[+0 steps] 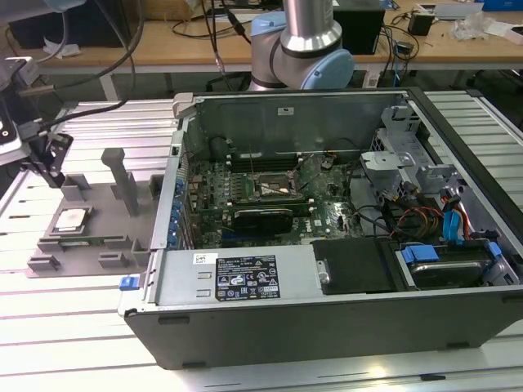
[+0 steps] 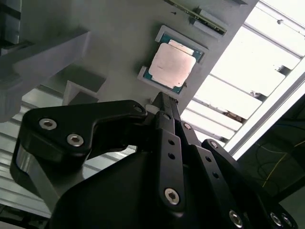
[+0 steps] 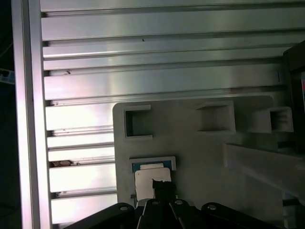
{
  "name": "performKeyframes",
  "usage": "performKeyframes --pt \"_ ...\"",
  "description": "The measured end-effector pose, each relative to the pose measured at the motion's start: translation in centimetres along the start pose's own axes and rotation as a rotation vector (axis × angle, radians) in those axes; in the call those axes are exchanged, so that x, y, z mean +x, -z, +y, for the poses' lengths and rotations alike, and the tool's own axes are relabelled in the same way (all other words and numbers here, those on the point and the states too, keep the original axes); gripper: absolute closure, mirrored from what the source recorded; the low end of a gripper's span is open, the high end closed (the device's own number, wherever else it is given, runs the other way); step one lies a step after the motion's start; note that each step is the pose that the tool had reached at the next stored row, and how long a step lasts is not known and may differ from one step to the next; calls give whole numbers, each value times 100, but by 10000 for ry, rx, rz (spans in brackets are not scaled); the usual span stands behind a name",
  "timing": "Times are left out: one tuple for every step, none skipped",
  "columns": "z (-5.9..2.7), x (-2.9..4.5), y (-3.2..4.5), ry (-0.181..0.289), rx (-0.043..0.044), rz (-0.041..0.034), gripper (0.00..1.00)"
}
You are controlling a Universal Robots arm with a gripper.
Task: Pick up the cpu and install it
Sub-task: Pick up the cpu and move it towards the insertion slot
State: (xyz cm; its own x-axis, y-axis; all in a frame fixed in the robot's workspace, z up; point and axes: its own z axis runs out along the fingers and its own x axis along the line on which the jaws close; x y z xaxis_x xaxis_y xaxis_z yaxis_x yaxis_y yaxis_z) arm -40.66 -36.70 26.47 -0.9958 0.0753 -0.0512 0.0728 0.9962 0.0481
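Arm's base joint, blue-capped under a silver tube, is standing at top centre of the exterior view. Wrist end is coming in at the upper left edge of that frame, on the exterior view's left. It is carrying the black gripper, which is pointing downward and tilting slightly toward the exterior view's right. In both wrist views the gripper is showing dark bolted linkage bars folding inward. The fingers are lying pressed together into one narrow tip, leaving no gap and clamping nothing between them.
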Motion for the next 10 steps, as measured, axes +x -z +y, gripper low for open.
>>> performKeyframes --pt "-5 8 -26 0 0 1 89" --pt "-10 15 -50 0 1 0 89" --pt "-13 19 -66 -1 1 0 89" --pt "-18 22 -91 -2 0 0 89" --pt "-25 23 -114 0 1 0 89" --pt "-32 25 -141 0 0 0 89" --pt "-37 27 -166 0 0 0 89" --pt "-43 28 -185 1 0 0 89" --pt "-50 29 -210 2 0 1 89" --pt "-56 30 -229 2 1 0 89"
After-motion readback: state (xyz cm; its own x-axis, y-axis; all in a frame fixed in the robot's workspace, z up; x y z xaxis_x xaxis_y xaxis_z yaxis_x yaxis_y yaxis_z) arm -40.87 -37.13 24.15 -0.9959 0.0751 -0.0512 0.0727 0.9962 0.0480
